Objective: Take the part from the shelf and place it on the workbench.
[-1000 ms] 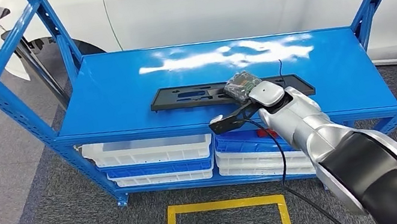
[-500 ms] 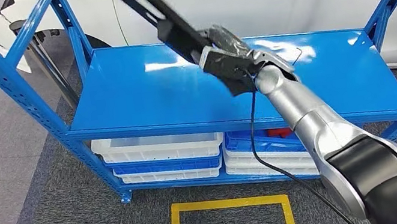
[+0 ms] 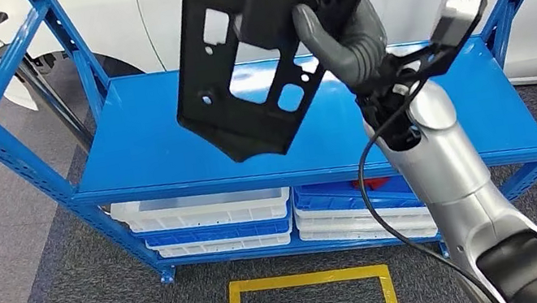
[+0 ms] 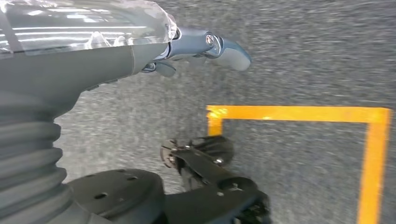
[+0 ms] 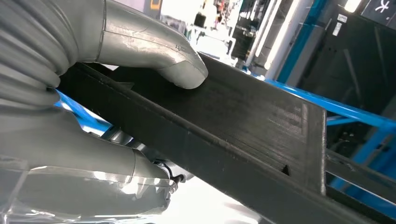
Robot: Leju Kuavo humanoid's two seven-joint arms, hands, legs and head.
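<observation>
Right hand (image 3: 341, 36) raised high on its upright arm, thumb and fingers clamped on the black part (image 3: 257, 54), held tilted above the shelf (image 3: 150, 151); left hand (image 4: 140, 51) hangs open over the floor

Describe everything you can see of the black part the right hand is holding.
The black part is a long, flat panel, apparently matte moulded plastic, pierced by a rectangular window, a round hole and several smaller cutouts. It hangs in the air above the blue shelf, touching nothing there, its lower end pointing down and its upper end running out of the head view. The right hand grips it, thumb pressed on one face; the right wrist view shows a raised edge.
</observation>
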